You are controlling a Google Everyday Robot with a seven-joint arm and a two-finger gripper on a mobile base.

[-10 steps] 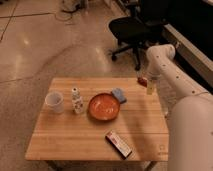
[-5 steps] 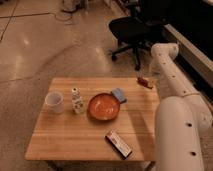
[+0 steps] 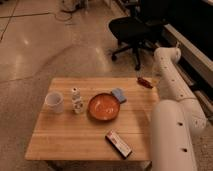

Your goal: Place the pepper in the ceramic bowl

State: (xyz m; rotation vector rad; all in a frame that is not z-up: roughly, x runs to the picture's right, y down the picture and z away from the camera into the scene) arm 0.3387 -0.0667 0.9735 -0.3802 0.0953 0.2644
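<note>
- I read the gripper (image 3: pixel 154 80) at the far right corner of the table (image 3: pixel 65 142), at the low end of the white arm (image 3: pixel 172 85); it merges with the arm there, and I cannot tell whether it is open, closed or gripping anything.
- The pepper (image 3: pixel 145 82) lies on the wood at that same far right corner, a slim dark red piece set at a slant; it is just beside the gripper, though I cannot tell whether the two touch.
- The ceramic bowl (image 3: pixel 104 106) sits near the middle of the table, orange-red with a darker rim; I see nothing inside it, and it is well apart from the pepper.
- A small blue object (image 3: pixel 119 95) rests against the bowl's far right rim, between bowl and pepper.
- A small bottle (image 3: pixel 76 100) stands upright just to the left of the bowl; a pale cup (image 3: pixel 54 102) stands upright further left, near the table's left edge.
- A flat red-and-white box (image 3: pixel 119 144) lies at an angle near the front edge, on the near side of the bowl.
- Beyond the table a black office chair (image 3: pixel 131 31) stands on the shiny floor (image 3: pixel 40 45).
</note>
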